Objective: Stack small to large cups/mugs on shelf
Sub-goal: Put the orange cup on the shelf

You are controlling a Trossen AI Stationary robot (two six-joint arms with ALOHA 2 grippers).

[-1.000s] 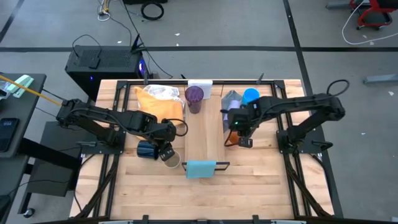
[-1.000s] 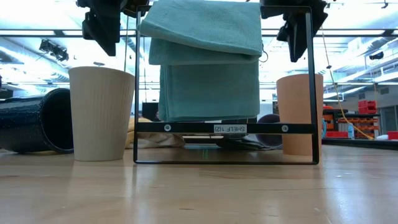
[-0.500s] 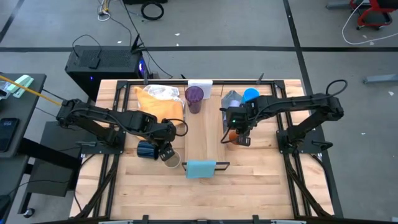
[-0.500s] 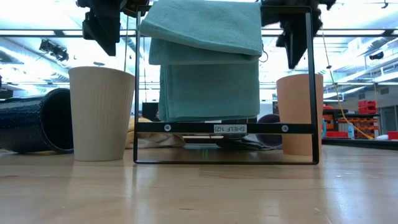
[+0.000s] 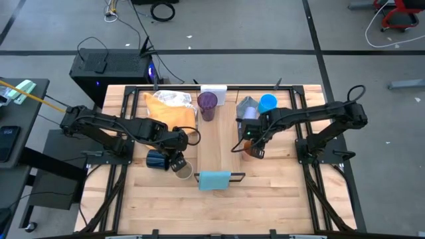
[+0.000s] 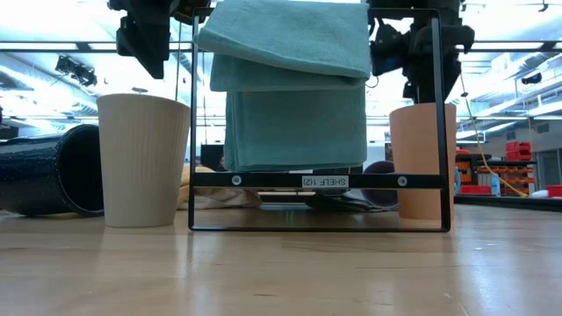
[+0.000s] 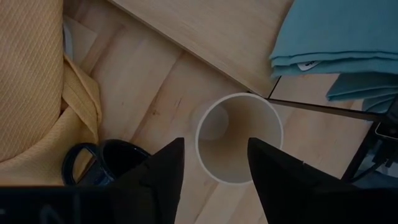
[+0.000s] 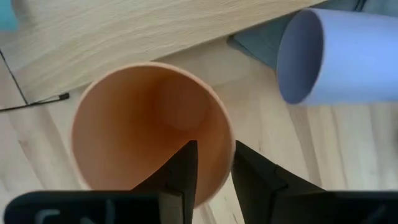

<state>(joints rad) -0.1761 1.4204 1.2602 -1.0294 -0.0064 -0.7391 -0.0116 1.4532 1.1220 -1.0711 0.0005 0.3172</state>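
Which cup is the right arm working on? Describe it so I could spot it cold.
Find the shelf, the pale plank running down the middle of the table. Just off its right edge, under the right gripper, stands the orange cup, upright and open-topped. Its neighbour, the lavender cup, lies on its side.

Left gripper [image 7: 211, 165] lowered left of centre, dark fingers parted. Right gripper [image 8: 211, 168] lowered right of centre, fingers narrowly parted. Both arms extended inward.
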